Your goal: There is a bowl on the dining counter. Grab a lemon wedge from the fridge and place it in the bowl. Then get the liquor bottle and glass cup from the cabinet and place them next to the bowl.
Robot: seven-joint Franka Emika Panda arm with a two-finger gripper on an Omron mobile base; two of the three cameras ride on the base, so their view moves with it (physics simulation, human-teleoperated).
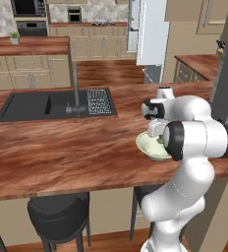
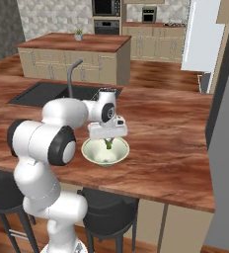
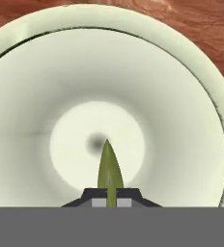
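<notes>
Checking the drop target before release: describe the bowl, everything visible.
The bowl is wide, shallow and round, pale greenish-white with a smooth, ceramic-looking finish and a flat lighter floor. It sits upright on the dining counter, near the front edge. The gripper, shut on a yellow-green lemon wedge, hangs over its middle, the wedge tip pointing at the floor. I cannot tell whether the wedge touches it.
</notes>
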